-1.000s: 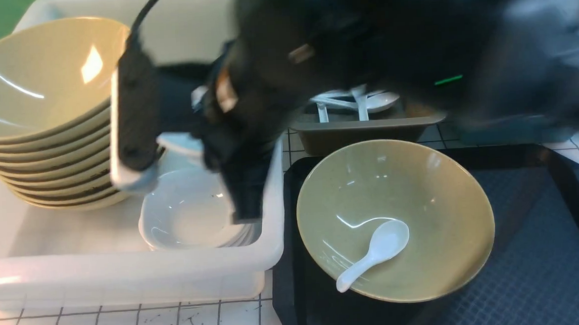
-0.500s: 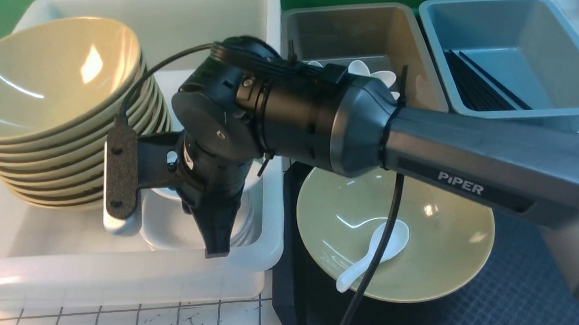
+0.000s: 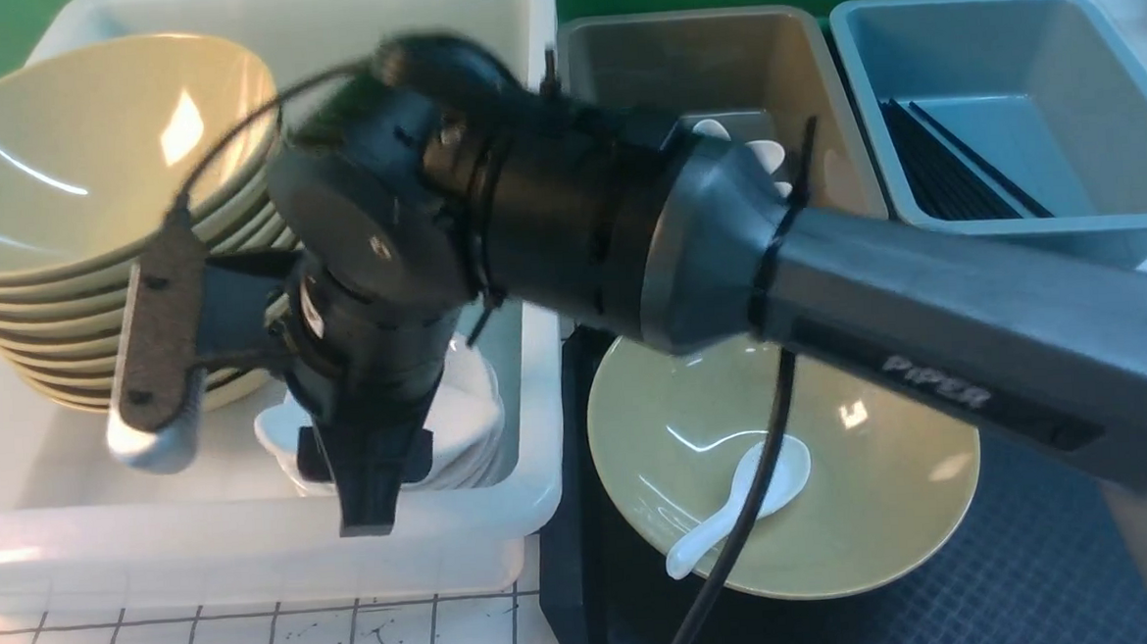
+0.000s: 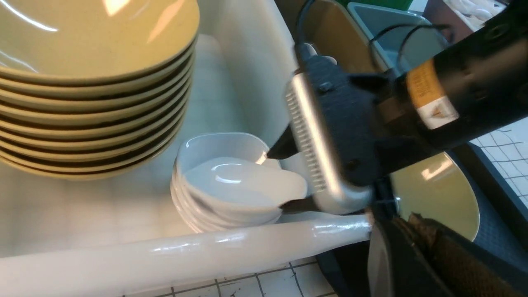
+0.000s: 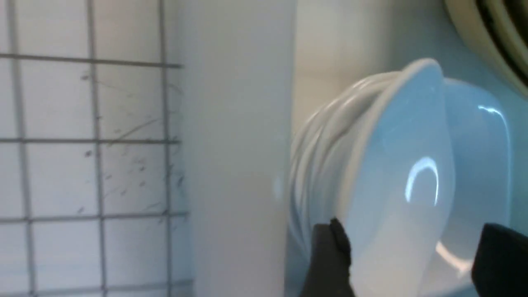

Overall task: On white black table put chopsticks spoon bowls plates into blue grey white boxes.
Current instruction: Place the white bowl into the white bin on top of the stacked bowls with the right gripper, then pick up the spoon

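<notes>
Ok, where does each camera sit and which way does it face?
Front view: between the arms, facing forward and down over the large milky white plastic tub; the right arm crosses the frame.
Left wrist view: on the left wrist, facing the stack of small glossy white dishes; the right gripper shows.
Right wrist view: on the right wrist, facing that stack and the tub wall; its own black fingers show.
Shared: all three see the dish stack.

Front view: raised, between the arms, facing forward and down, mid-range. Left wrist view: raised, close, side-on to the right gripper point(image 4: 282, 179). Right wrist view: closest, looking along its own jaws. Shared by all three: plates point(image 3: 461, 431) stacked at those jaws' tips.
</notes>
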